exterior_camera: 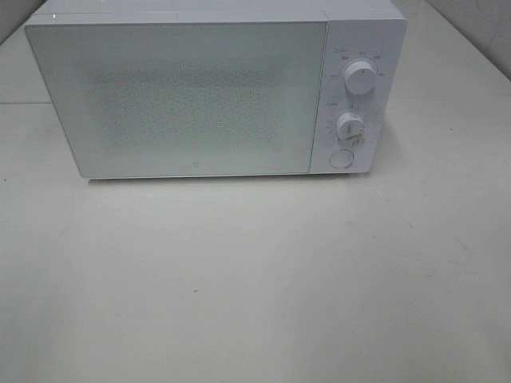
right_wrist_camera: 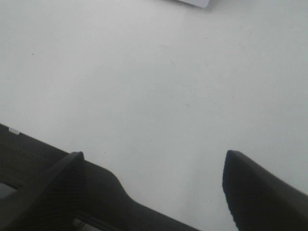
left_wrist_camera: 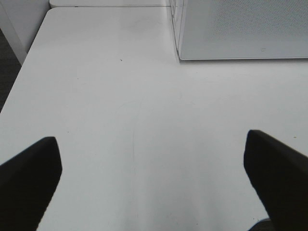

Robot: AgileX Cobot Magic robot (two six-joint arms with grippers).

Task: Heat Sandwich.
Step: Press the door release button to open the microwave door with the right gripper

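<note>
Left gripper [left_wrist_camera: 153,142]: jaws spread wide, nothing held, bare white table [left_wrist_camera: 120,96] beneath.
Right gripper [right_wrist_camera: 154,156]: likewise wide, empty.
Microwave [exterior_camera: 192,96]: ahead of both grippers, door apparently shut.
Sandwich: not in sight; its place cannot be told.

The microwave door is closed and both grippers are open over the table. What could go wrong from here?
1. The sandwich appears in no view, so it may have to be searched for first.
2. The microwave shows no door handle; a press on the round button could bump the lower knob just above it.
3. A push might slide the microwave on the smooth table.
</note>
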